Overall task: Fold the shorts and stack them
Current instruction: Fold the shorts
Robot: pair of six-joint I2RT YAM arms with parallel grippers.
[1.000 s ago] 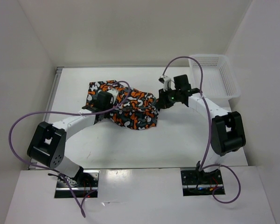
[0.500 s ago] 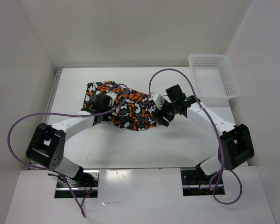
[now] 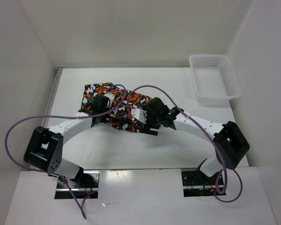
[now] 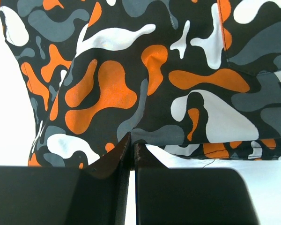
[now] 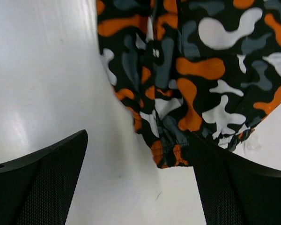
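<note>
The shorts (image 3: 122, 105), camouflage-printed in orange, black, white and grey, lie bunched in a folded heap left of the table's middle. My left gripper (image 3: 106, 108) rests on their left part. In the left wrist view its jaws (image 4: 131, 147) are shut, pinching the near hem of the shorts (image 4: 145, 84). My right gripper (image 3: 146, 123) sits at the heap's near right corner, low over the table. It is open wide (image 5: 138, 136), and a gathered corner of the shorts (image 5: 171, 152) lies between its fingers (image 5: 51, 178) without touching them.
A white mesh basket (image 3: 208, 57) stands at the table's far right corner. Purple cables loop over both arms and across the shorts. The white table (image 3: 131, 145) is walled on the left, back and right.
My right gripper has opened, let go of the shorts and swung left and nearer to their right corner. The heap has shifted slightly left with my left gripper.
</note>
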